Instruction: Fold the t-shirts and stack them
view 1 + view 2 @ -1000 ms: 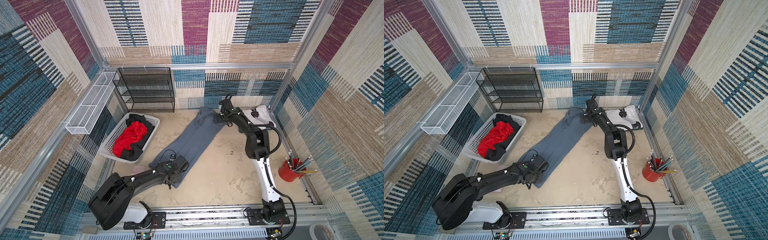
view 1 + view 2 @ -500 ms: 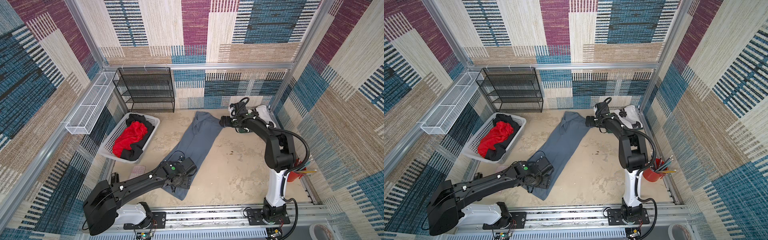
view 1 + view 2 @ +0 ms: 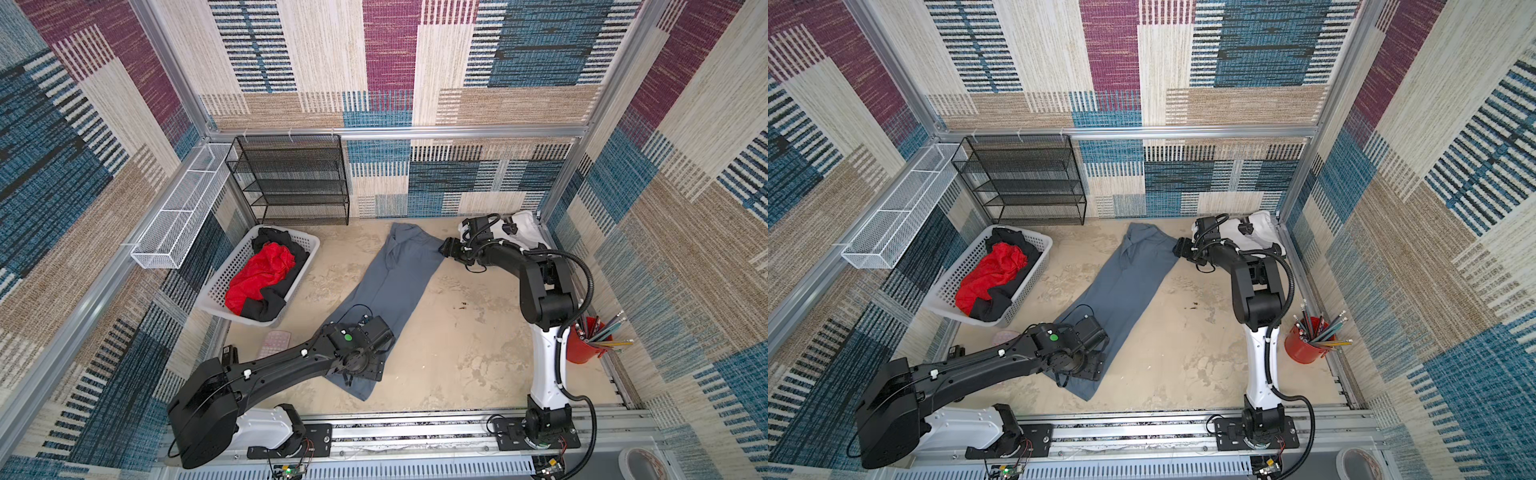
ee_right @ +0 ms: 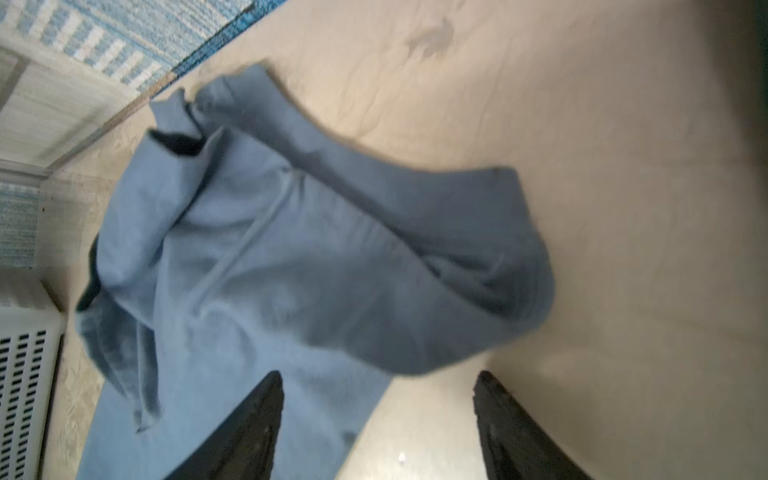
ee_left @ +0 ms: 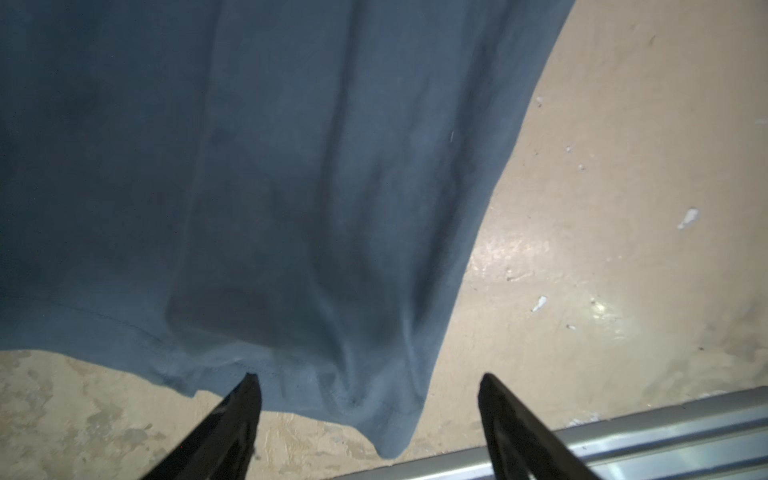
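The slate-grey t-shirt lies as a long, narrow strip running diagonally from the back of the table to the front. My left gripper hangs open over its near hem corner, and the cloth lies loose between the fingers. My right gripper is open at the far right edge of the shirt, gripping nothing. A white t-shirt with black patches lies in the back right corner behind the right arm.
A white perforated basket with red and black cloth stands at the left. At the back is a black wire rack, and on the left wall a white wire tray. A red cup of pencils stands at the right, and the metal rail runs along the front.
My left gripper dragged the hem toward the front, then opened and let it go. The right arm swung its elbow out to the right, and its gripper drew back off the collar end.
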{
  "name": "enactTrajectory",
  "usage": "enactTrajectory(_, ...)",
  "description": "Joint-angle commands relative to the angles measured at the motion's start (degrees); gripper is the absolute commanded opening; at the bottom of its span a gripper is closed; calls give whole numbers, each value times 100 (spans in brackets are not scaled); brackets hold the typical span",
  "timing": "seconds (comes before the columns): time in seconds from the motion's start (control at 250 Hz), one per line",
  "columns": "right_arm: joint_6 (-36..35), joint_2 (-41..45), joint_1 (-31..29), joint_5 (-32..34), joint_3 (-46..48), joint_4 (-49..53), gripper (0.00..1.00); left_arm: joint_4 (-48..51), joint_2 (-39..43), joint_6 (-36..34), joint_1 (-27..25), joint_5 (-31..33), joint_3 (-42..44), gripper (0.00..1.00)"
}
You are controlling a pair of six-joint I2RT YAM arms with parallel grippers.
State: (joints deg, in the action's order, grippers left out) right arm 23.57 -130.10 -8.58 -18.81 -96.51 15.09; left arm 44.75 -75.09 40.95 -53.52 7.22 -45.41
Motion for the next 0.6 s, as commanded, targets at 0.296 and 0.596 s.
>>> enactTrajectory(0.296,-281,-1499,41,-399,-2441,841,40,-564,-1143,-228,-215,-155,-177,68)
enactTrajectory(0.596,-322,-2645,196,-604,-4756,1822,34,-336,-2460,-516,-640,-300,-1174,16)
